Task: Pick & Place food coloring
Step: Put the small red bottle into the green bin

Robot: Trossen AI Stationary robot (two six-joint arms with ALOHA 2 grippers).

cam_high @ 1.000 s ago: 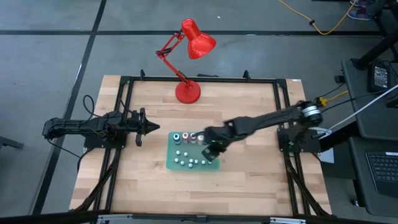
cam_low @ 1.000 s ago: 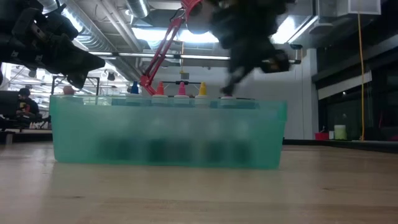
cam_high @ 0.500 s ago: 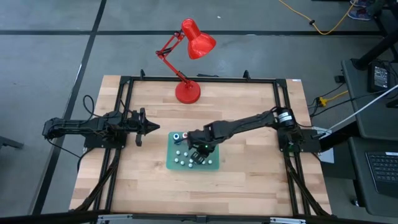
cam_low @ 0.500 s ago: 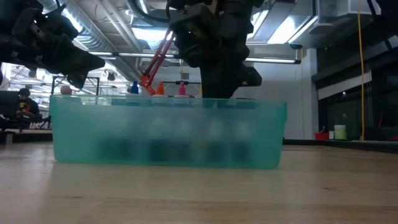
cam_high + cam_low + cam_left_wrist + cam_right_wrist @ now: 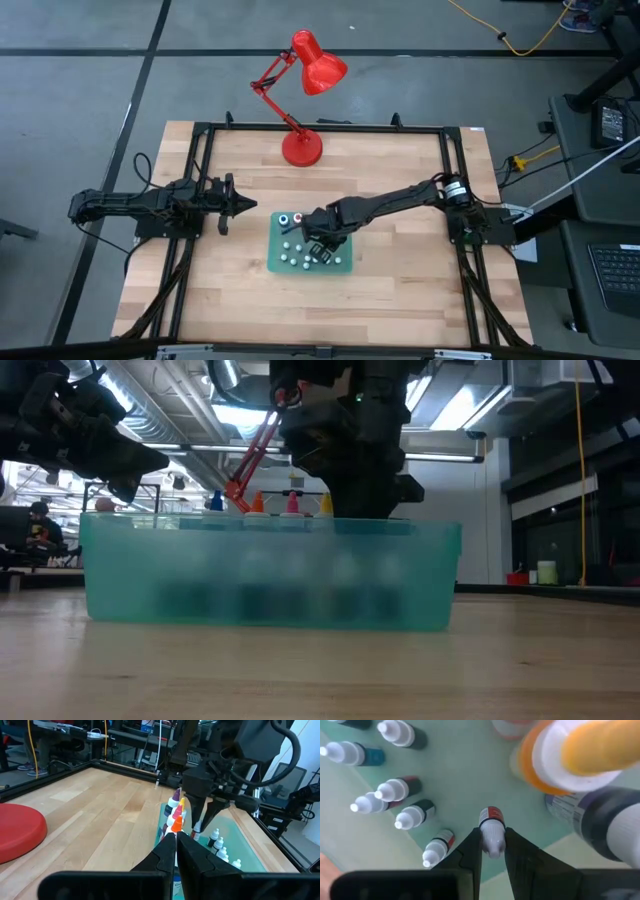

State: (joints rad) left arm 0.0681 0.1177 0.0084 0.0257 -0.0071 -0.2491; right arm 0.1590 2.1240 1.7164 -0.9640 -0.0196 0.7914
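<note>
A teal tray (image 5: pixel 276 262) lies mid-table; in the low view its near wall (image 5: pixel 270 575) hides what is inside. Several tiny white-capped food coloring bottles (image 5: pixel 395 790) stand in it, with taller bottles, one orange-yellow (image 5: pixel 570 755) and one dark purple (image 5: pixel 600 815), along the far row. My right gripper (image 5: pixel 318 247) points down into the tray, shut on one small red-labelled bottle (image 5: pixel 492 815). My left gripper (image 5: pixel 232 205) waits level to the left of the tray, shut, holding nothing. My right gripper pinches the small bottle by its white cap (image 5: pixel 493 834) between its two fingers (image 5: pixel 470 851), coming from above and pointing steeply down. The bottle stands upright among the others. Whether its base rests on the tray floor, I cannot tell.
A red desk lamp (image 5: pixel 303 100) stands at the table's far middle. Black frame rails (image 5: pixel 200 130) run along the table's sides. Bare wood (image 5: pixel 320 310) lies between the tray and the near edge.
My right gripper has moved toward the table's left edge and down, from over the tray's right end to among the bottles, sinking behind the tray's near wall. It has tipped to point more steeply down.
</note>
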